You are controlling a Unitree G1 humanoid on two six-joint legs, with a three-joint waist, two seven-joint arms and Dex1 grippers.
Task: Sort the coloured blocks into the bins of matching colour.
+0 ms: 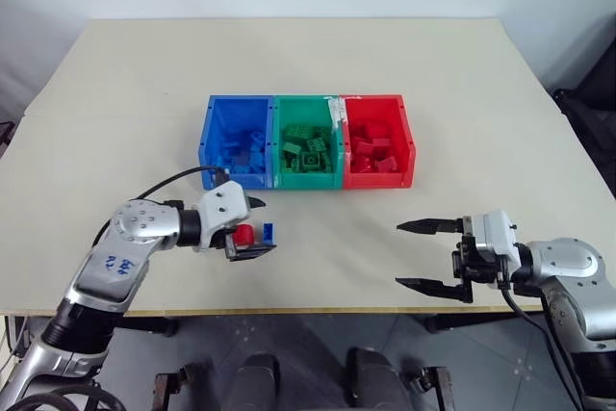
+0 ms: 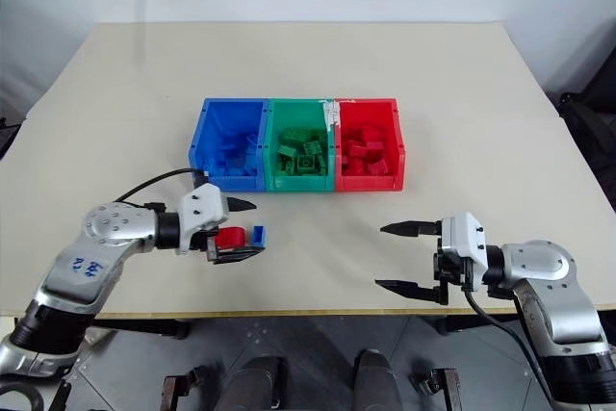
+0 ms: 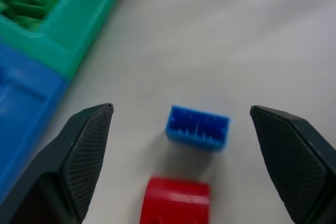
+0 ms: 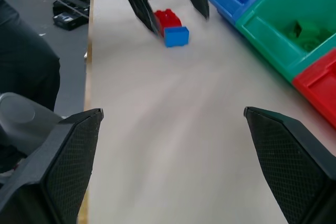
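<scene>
Both grippers stand wide open over the near part of the pale table [image 1: 462,93], and neither has hold of anything. On the robot's left, the left gripper [image 1: 254,226] hangs low with its two black fingers spread to either side of a red block [image 1: 244,235], which sits between them without either finger touching it, as the wrist view shows. Just beyond the red block, at the fingertips, lies a small blue block [image 1: 269,232], apart from the red one by a narrow gap. On the robot's right, the right gripper [image 1: 415,255] points across toward the left one, its fingers parted one above the other over bare tabletop, well apart from both blocks. Further back, at the middle of the table, stand the three joined bins: the blue bin [image 1: 214,120] on the robot's left, the green bin [image 1: 303,105] in the middle and the red bin [image 1: 404,127] on the right. Each already holds a heap of blocks of its own colour.
</scene>
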